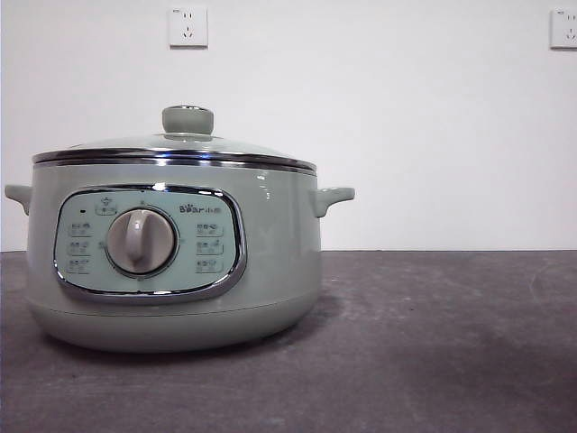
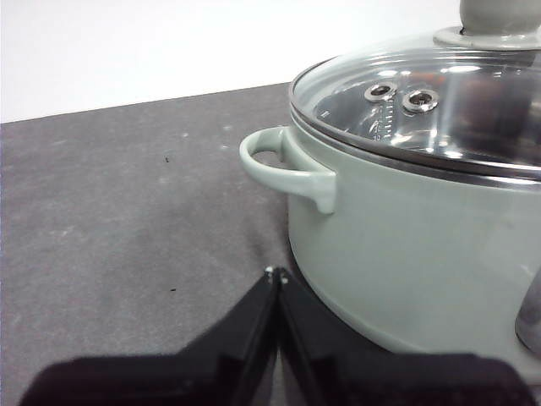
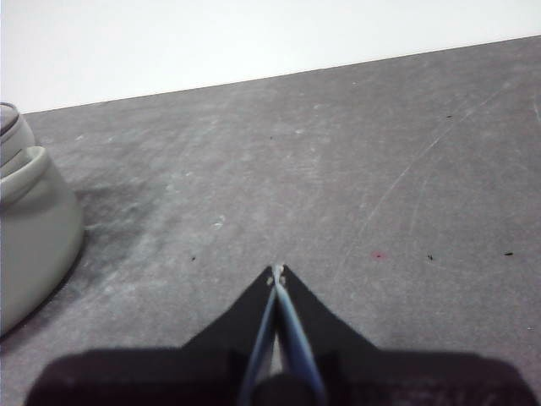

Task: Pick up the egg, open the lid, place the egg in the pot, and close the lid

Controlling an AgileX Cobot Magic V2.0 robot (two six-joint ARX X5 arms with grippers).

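The sage-green pot (image 1: 171, 262) stands on the dark table, left of centre in the front view, its dial panel facing the camera. The glass lid (image 1: 176, 149) with its grey-green knob (image 1: 187, 119) rests shut on the pot's rim. In the left wrist view the pot (image 2: 414, 245) and lid (image 2: 423, 110) are close, with a side handle (image 2: 283, 165) just beyond my left gripper (image 2: 276, 273), which is shut and empty. My right gripper (image 3: 276, 271) is shut and empty over bare table, with the pot's edge (image 3: 30, 228) off to one side. The egg is not in view.
The dark grey table (image 1: 433, 343) stretches to the right of the pot. A white wall with two power sockets (image 1: 187, 27) stands behind. No arm shows in the front view.
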